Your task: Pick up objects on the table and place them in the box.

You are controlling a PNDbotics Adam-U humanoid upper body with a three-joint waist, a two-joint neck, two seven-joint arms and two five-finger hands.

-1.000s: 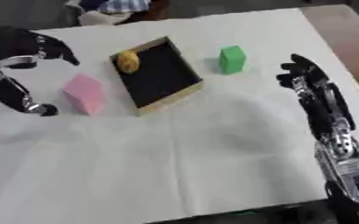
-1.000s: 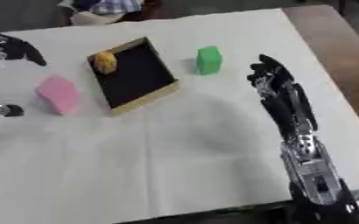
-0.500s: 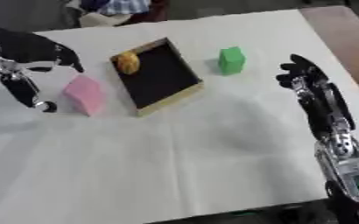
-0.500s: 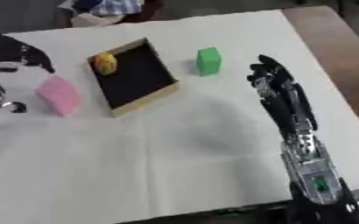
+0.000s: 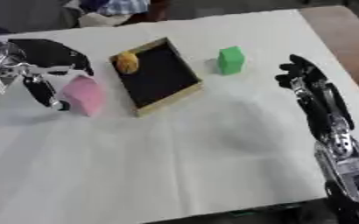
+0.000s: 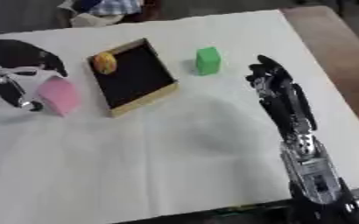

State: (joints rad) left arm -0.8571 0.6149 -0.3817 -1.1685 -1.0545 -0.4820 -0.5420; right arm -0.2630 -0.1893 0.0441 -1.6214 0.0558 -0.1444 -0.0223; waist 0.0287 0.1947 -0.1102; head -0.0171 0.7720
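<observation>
1. Left eye view: your left hand (image 5: 41, 59) hovers spread wide over the pink block (image 5: 84, 94), thumb down beside its left face, fingers arched above. Nothing is gripped yet. Lower the hand until thumb and fingers sit on opposite faces, then close.
2. Keep the lift straight up; the box (image 5: 184, 92) is just right of the block, so only a short carry is needed.
3. Pink block: pale, rectangular, lying on the white table (image 5: 175, 166), near the box's left wall.
4. Right eye view: your right hand (image 6: 273, 85) rests idle at the right, fingers straight, holding nothing.
5. Green block (image 6: 208, 60) stands right of the box; a yellow thing (image 6: 104, 63) already lies inside.
</observation>
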